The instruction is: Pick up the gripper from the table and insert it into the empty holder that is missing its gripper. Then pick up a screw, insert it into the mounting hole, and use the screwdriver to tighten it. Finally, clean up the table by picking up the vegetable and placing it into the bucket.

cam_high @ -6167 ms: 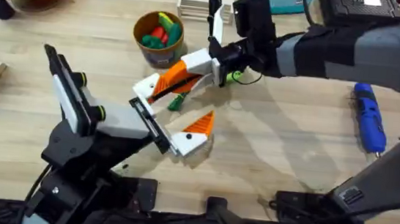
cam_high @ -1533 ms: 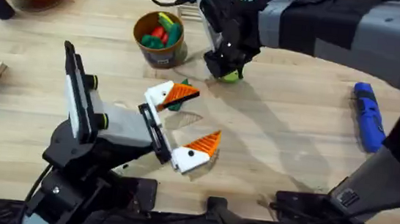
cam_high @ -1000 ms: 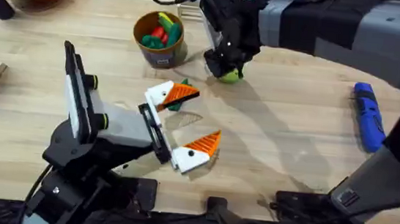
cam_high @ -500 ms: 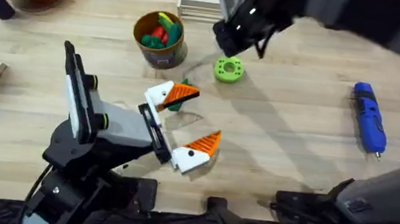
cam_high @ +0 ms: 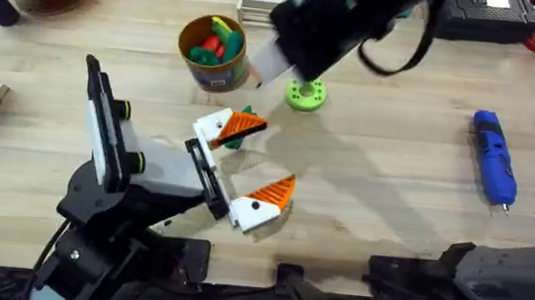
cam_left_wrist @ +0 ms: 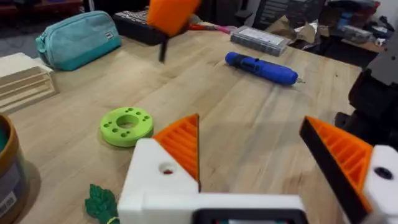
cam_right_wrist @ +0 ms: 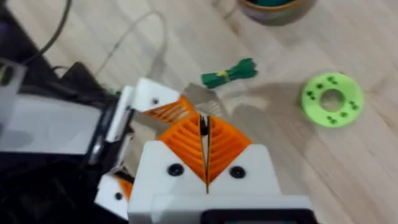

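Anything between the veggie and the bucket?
No. In the overhead view the open left gripper has its far finger over the vegetable, not between it and the bucket. The green ring sits off that line.

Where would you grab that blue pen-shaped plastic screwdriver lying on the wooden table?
Grip the blue pen-shaped plastic screwdriver around its middle, coming straight down from above, I'd say. It lies flat on the wooden table with bare wood along both long sides, so fingers could close across its narrow width.
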